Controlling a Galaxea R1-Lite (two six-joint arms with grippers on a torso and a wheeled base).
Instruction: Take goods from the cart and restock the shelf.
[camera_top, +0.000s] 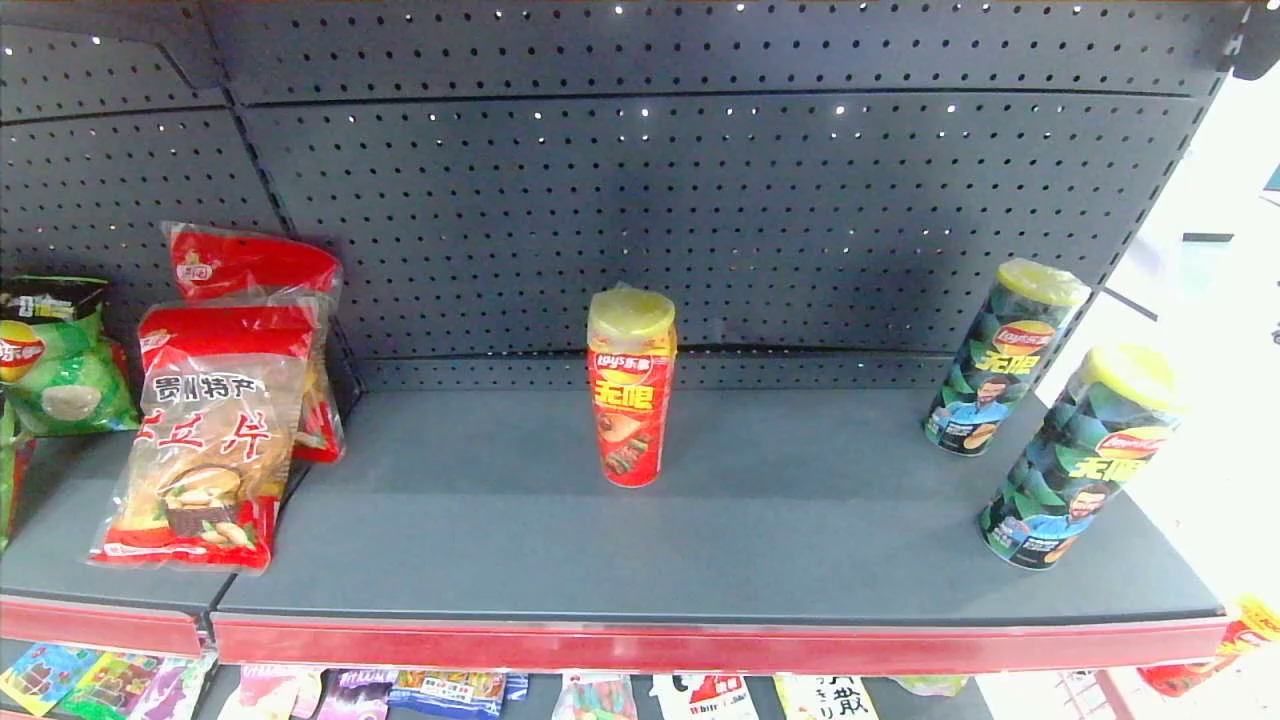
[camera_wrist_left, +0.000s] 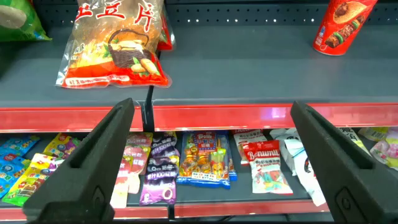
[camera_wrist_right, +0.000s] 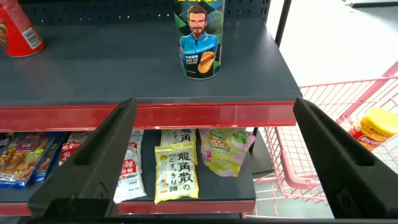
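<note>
A red chips canister (camera_top: 631, 386) with a yellow lid stands upright mid-shelf (camera_top: 700, 560). Two green canisters (camera_top: 1003, 357) (camera_top: 1083, 457) stand at the shelf's right end. In the right wrist view my right gripper (camera_wrist_right: 214, 171) is open and holds nothing, low in front of the shelf's red front edge (camera_wrist_right: 205, 115), below the nearer green canister (camera_wrist_right: 200, 37). To its side is the pink wire cart (camera_wrist_right: 317, 130) with a yellow-lidded red canister (camera_wrist_right: 373, 127) in it. My left gripper (camera_wrist_left: 211, 171) is open too, before the shelf edge (camera_wrist_left: 217, 117) below a red snack bag (camera_wrist_left: 115, 43).
Two red snack bags (camera_top: 205, 440) lean at the shelf's left, with a green chips bag (camera_top: 55, 360) beyond them. The lower shelf holds several small candy and snack packs (camera_wrist_left: 205, 158) (camera_wrist_right: 177, 171). Bare shelf lies on both sides of the red canister.
</note>
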